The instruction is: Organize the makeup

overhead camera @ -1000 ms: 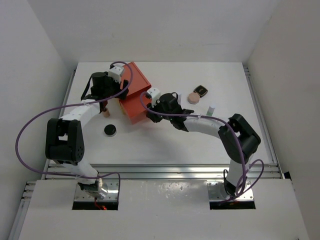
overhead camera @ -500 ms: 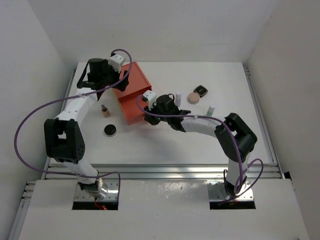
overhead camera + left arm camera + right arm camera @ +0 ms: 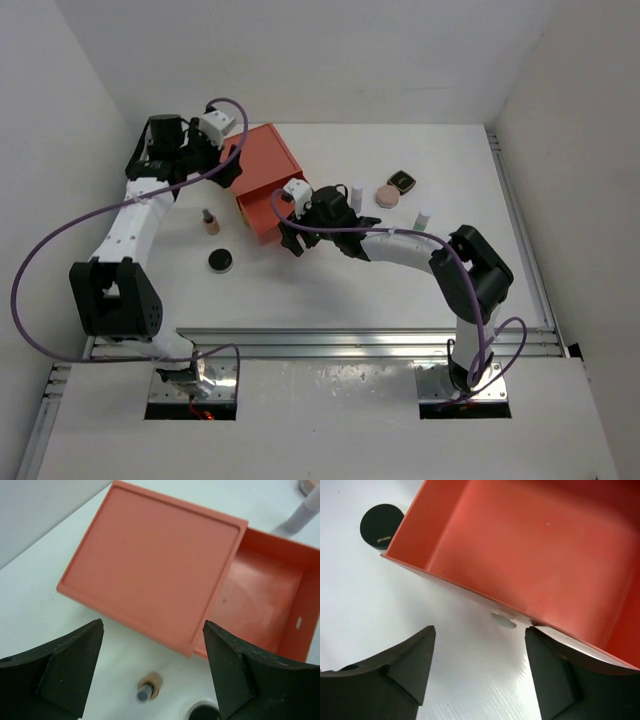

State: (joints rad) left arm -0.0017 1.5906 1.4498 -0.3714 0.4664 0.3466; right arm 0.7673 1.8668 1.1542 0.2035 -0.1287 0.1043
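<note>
The makeup lies spread over the table: two white tubes [image 3: 357, 190] [image 3: 424, 218], a peach compact [image 3: 387, 196], a black squarish compact [image 3: 402, 182], a black disc [image 3: 221, 260] [image 3: 381, 525] and a small tan bottle [image 3: 210, 222] [image 3: 149, 687]. My left gripper [image 3: 222, 165] [image 3: 153, 630] is open above the table beside the orange box [image 3: 268, 160] [image 3: 150, 575], holding nothing. My right gripper [image 3: 290, 232] [image 3: 479, 630] is open just in front of the pulled-out drawer [image 3: 262, 218] [image 3: 535, 555], its fingers apart from the small knob [image 3: 505, 620]. The drawer is empty.
White walls close in the table [image 3: 330, 280] on the left, back and right. A metal rail [image 3: 360, 340] runs along the near edge. Purple cables loop from both arms.
My right gripper has opened and let go of the drawer front, and the drawer now stands pulled out. The left arm has drawn back toward the far left.
</note>
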